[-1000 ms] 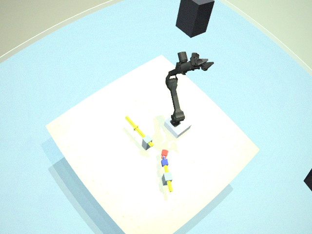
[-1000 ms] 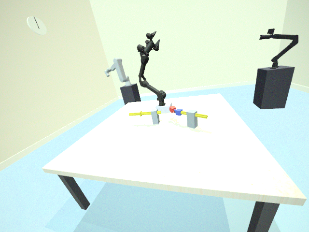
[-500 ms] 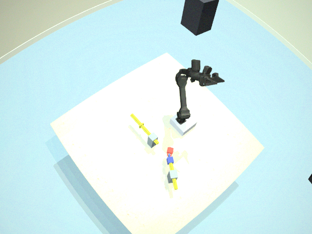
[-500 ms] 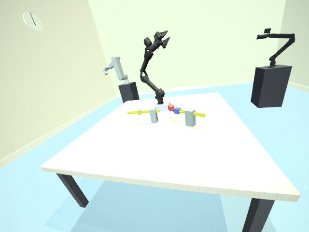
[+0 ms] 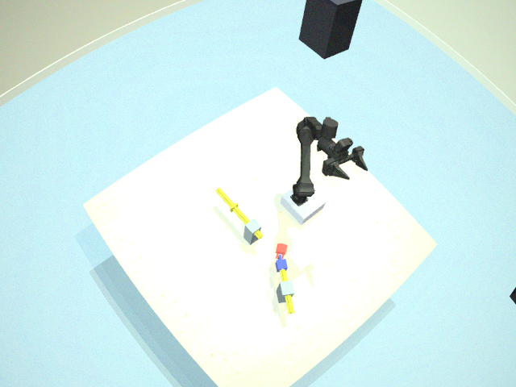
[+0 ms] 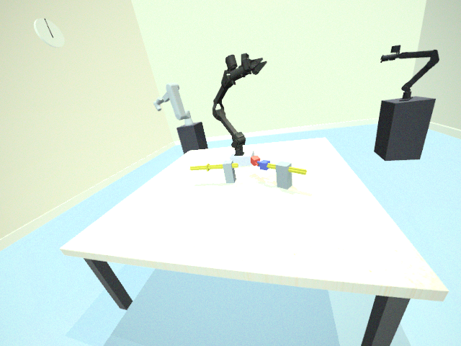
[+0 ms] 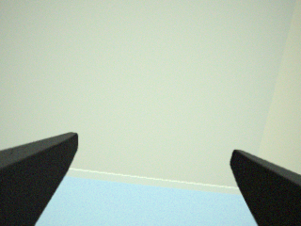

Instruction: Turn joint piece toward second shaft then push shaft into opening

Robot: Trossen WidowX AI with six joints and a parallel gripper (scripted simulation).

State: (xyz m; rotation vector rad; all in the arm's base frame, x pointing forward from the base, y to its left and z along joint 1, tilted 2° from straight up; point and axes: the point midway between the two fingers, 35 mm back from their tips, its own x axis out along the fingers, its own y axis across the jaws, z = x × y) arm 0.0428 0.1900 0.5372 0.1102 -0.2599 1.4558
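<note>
The red joint piece (image 5: 281, 248) (image 6: 255, 160) sits beyond the blue hinge piece (image 5: 281, 265) (image 6: 264, 164) on the end of the fixed yellow shaft (image 5: 290, 307) (image 6: 299, 171). That shaft runs through a grey block (image 5: 286, 288) (image 6: 284, 176). The red piece extends roughly in line with its own shaft, towards the robot base; its opening is too small to make out. The second yellow shaft (image 5: 225, 197) (image 6: 197, 168), with a small collar, passes through the other grey block (image 5: 252, 227) (image 6: 229, 173). Its near end is apart from the red piece. My gripper (image 5: 358, 173) (image 6: 264, 60) (image 7: 156, 149) is open and empty, high above the table and away from both shafts.
My arm stands on a pale base block (image 5: 301, 211) (image 6: 242, 160) behind the shafts. The table (image 5: 166, 175) (image 6: 223, 231) carries both grey blocks. Dark pedestals stand beyond the table. The wrist view shows only wall and floor between the fingers.
</note>
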